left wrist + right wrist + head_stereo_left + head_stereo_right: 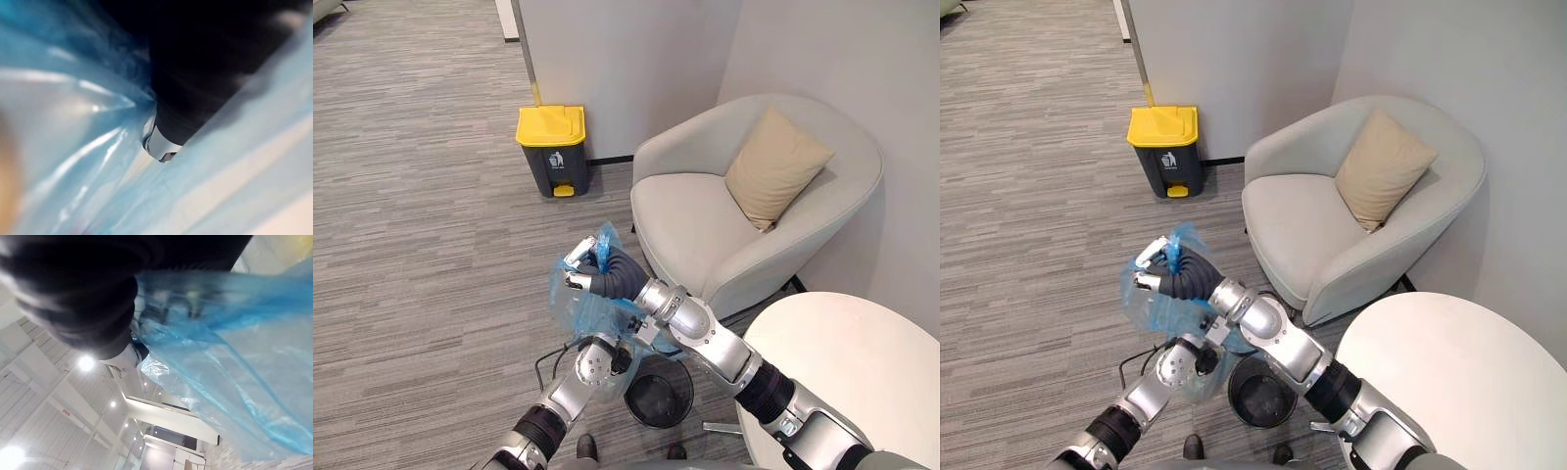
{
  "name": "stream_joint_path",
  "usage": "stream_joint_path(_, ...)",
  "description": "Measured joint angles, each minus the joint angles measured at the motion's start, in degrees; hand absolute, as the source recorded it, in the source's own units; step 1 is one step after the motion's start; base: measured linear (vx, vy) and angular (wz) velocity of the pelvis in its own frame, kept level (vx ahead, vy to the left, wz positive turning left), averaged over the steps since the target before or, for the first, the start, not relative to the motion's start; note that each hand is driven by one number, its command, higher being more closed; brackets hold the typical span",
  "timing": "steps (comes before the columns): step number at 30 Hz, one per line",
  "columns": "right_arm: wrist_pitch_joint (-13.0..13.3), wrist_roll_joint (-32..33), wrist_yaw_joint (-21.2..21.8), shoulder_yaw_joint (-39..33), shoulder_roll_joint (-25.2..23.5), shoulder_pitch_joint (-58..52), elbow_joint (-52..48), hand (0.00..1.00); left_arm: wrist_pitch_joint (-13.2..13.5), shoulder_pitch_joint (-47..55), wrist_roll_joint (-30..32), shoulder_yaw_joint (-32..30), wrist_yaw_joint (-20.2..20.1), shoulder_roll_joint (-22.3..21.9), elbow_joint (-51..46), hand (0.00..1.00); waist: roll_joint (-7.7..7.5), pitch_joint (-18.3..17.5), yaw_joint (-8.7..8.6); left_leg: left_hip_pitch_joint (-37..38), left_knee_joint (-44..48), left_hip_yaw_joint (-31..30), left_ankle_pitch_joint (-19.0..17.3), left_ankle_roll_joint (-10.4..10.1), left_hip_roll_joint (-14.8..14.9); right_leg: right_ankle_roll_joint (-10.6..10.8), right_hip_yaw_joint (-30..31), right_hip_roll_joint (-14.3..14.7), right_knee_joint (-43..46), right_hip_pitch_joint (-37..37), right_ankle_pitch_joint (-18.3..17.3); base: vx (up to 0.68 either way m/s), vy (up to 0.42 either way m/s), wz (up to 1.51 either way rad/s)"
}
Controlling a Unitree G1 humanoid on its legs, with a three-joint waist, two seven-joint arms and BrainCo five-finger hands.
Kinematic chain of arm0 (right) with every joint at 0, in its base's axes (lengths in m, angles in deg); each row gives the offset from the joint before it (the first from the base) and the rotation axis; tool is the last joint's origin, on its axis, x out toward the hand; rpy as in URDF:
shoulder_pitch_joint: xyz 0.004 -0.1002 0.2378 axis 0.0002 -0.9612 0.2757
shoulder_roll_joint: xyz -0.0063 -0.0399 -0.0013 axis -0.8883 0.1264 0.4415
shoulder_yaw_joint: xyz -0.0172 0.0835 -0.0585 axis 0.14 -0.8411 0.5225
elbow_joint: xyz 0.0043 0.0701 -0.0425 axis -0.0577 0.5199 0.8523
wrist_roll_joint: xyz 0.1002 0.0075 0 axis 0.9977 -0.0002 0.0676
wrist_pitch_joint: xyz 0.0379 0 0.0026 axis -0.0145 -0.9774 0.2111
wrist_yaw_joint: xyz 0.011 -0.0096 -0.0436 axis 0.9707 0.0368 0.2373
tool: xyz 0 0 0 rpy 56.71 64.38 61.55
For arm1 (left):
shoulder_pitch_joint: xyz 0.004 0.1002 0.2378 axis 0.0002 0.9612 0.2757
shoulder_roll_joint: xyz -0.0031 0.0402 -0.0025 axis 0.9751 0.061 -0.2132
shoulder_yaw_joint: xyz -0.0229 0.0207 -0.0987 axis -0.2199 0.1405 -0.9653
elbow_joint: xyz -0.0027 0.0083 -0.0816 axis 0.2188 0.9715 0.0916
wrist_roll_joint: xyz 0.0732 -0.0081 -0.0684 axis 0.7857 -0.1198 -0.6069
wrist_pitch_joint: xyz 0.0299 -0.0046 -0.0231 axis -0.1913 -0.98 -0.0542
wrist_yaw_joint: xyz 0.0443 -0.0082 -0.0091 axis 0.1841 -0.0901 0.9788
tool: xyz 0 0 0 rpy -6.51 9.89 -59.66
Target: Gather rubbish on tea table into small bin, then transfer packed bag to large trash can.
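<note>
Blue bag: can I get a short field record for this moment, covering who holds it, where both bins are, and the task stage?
bag: blue plastic bag, held off the floor
right hand: raised, fingers curled round the bag's top
left hand: low against the bag, fingers hidden
small bin: black, on the carpet under the right arm
large trash can: grey, yellow lid shut, by the wall
stage: bag out of the small bin, not yet in the large trash can
</note>
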Motion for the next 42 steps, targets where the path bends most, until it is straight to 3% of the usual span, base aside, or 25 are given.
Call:
stream_joint_path(6,0.73,-5.05,-0.04,-0.76,-1.43,-1.12,-0.01,0.00,-0.43,0.53,-2.24,-2.42,-0.16,-0.62,-0.08,1.00,0.00,0.00,-0.13,0.29,-0.01,-0.02,0.00,0.00,0.01,0.00,0.00,-0.02,0.00,0.29,-0.01,0.00,0.000,0.00)
stream_joint_path(11,3.04,-11.71,-0.58,-3.82,-1.27,-5.47,-1.85,0.00,-0.46,3.25,-4.04,-7.15,-0.05,-1.02,-0.08,1.00,-0.01,0.00,-0.16,0.34,-0.05,-0.02,-0.01,0.00,0.02,0.02,0.01,-0.07,0.01,0.32,-0.02,0.00,0.000,0.00)
stream_joint_path(19,6.03,-25.58,-2.59,-6.45,2.65,-11.83,-5.82,0.00,-0.50,6.52,-7.56,-13.98,0.86,-0.16,-0.06,1.00,-0.15,-0.01,-0.33,0.35,-0.19,0.01,-0.02,-0.01,0.10,0.02,0.06,-0.17,0.01,0.30,-0.03,0.00,0.000,0.00)
stream_joint_path(29,8.05,-36.39,-5.06,-10.47,7.28,-16.34,-6.48,0.00,-0.49,7.43,-8.99,-19.12,2.20,1.14,0.06,1.00,-0.94,-0.03,-0.13,0.35,-0.44,0.04,-0.05,-0.02,0.10,0.03,0.11,-0.27,-0.04,0.29,-0.03,0.00,0.000,0.00)
stream_joint_path(36,8.28,-34.52,-6.44,-21.07,5.41,-26.29,-6.21,0.00,-0.50,11.63,-9.66,-22.53,2.20,0.94,0.43,1.00,-0.92,-0.01,-0.30,0.35,-0.46,0.12,-0.06,-0.03,0.14,0.04,0.18,-0.27,-0.06,0.23,-0.06,0.00,0.000,0.00)
stream_joint_path(42,6.70,-26.38,-6.22,-29.83,-0.04,-30.60,7.94,0.00,-0.55,15.48,-10.29,-27.50,0.96,0.81,1.15,1.00,-0.63,0.18,-1.34,0.32,-0.47,0.06,-0.28,-0.32,-0.05,0.63,0.08,-0.25,-0.11,0.24,-0.46,0.00,0.000,0.00)
